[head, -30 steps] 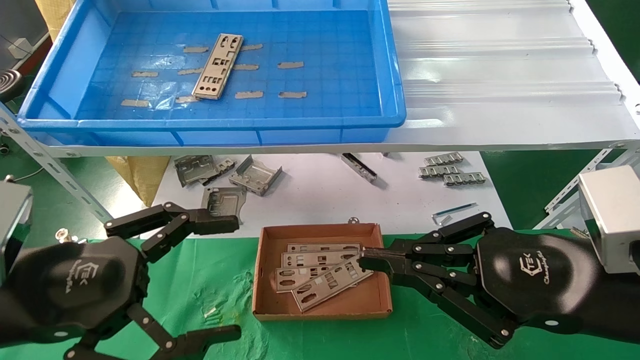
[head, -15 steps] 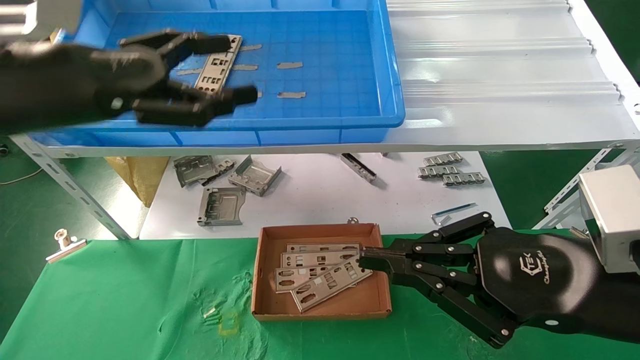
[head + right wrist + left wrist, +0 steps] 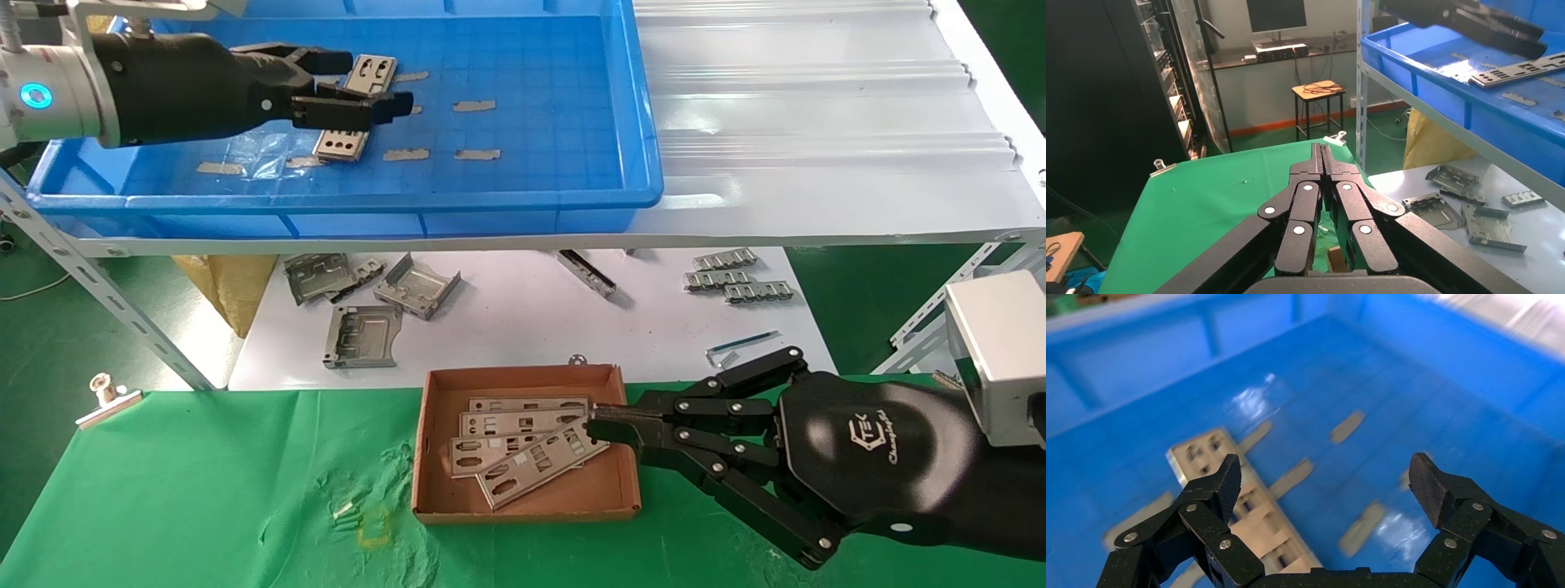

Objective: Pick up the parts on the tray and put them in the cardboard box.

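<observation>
One silver-grey part [image 3: 340, 144] lies flat on the floor of the blue tray [image 3: 572, 196] on the shelf. My left gripper [image 3: 364, 82] is moving, open, just over this strip, one finger above it and the other off to its side. The left wrist view has the part [image 3: 1248, 508] beside one fingertip of the open left gripper [image 3: 1326, 478], nothing held. The cardboard box [image 3: 523, 377] sits on the green cloth with several parts [image 3: 523, 465] in it. My right gripper [image 3: 601, 425] is shut, its tip at the box's right edge, well above the top strip.
A white corrugated sheet [image 3: 817, 122] lies right of the tray. On the lower white surface are bent grey brackets [image 3: 364, 335], ribbed clips [image 3: 735, 278] and a small bar [image 3: 588, 273]. A binder clip [image 3: 106, 396] sits at the cloth's left edge. A slanted shelf strut [image 3: 106, 302] stands at left.
My left arm moved across from above the near-left cloth to the tray and now is moving over the strip, still open. The right gripper and box have not moved.
</observation>
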